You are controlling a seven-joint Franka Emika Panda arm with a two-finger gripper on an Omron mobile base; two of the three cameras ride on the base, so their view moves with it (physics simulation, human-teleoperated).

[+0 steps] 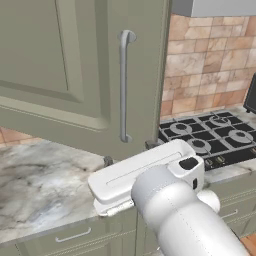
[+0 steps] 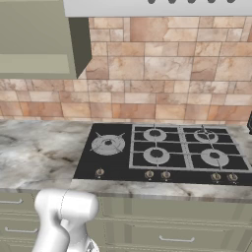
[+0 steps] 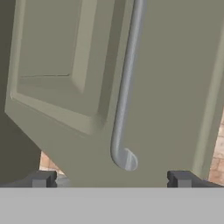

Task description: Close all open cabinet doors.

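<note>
The pincer (image 3: 113, 178) is open wide: in the hand view its two dark tips stand far apart at the bottom, one at the left and one at the right, and nothing is between them. It holds nothing. The tips are in front of the door (image 3: 175, 87), near its lower edge, and I cannot tell if they touch it, because only their tops show.

One door is in front of the pincer. It is sage green, with one recessed centre panel and one long silver handle (image 3: 127, 87). The lower end of the handle bends into the door just above the middle of the gap between the tips. In the left base view the same door (image 1: 85, 75) hangs open over the counter (image 1: 40, 185), and its handle (image 1: 124, 85) runs upright near its right edge. The white hand of the arm lies near the bottom edge of the door.

In the right base view one cabinet (image 2: 34, 39) shows at the upper left, above the counter (image 2: 39, 147). To the right of it one black stove (image 2: 162, 152) sits in the counter, with five burners and five knobs along its front. Behind it is a wall of brown tiles (image 2: 167, 69). Below the counter there are drawer fronts (image 2: 177, 236) with horizontal handles.
</note>
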